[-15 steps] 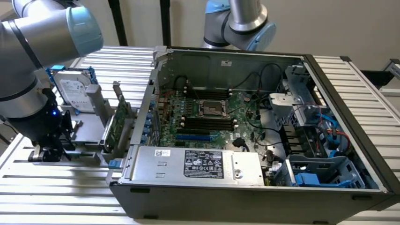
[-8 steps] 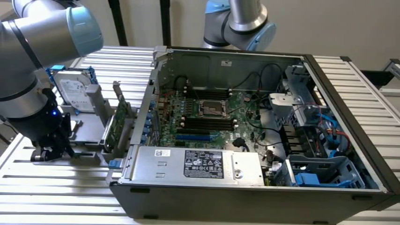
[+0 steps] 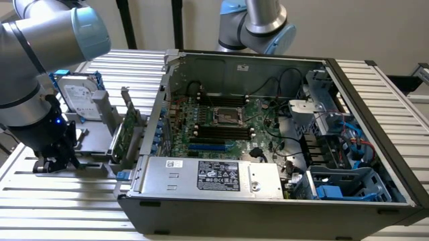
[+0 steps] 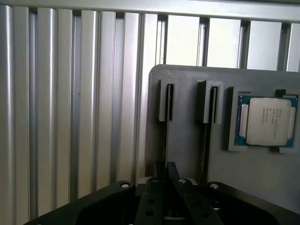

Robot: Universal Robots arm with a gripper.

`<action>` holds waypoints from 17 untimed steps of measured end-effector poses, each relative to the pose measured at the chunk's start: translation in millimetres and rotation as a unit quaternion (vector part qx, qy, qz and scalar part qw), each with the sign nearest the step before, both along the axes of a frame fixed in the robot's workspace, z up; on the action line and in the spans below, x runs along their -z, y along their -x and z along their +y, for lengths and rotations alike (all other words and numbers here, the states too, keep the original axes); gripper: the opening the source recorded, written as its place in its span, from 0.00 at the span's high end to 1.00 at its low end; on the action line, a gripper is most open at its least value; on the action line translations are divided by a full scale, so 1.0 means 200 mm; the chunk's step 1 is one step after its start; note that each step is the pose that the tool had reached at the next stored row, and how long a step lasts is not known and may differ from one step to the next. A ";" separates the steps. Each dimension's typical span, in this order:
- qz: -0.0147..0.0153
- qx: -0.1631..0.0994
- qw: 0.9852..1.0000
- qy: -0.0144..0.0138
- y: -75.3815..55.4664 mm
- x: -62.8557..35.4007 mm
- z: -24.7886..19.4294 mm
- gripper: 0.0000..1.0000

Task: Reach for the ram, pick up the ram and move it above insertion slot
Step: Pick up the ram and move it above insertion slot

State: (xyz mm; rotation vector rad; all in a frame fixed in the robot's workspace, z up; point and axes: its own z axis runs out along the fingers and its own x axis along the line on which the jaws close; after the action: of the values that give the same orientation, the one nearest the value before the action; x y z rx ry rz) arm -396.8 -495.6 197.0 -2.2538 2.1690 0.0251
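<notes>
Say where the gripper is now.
On the exterior view's left, the gripper is at the near end of the parts holder, in front of the hard drive, outside the computer case.

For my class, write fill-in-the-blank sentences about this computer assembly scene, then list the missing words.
1. The hard drive stands upright on the exterior view's ____ of the computer case.
2. The case is ____ on its upper side, so the motherboard shows.
3. The holder beneath the gripper is coloured ____.
Missing words: left; open; gray.
</notes>
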 end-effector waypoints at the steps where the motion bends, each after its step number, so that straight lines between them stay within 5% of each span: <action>1: 0.000 0.001 1.000 0.000 0.00 0.000 0.000 0.86; 17: 0.000 0.001 1.000 0.000 0.00 -0.030 0.000 0.86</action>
State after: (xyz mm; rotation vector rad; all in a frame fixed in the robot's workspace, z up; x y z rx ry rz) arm -396.3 -495.6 203.0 -2.2518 2.1715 0.0254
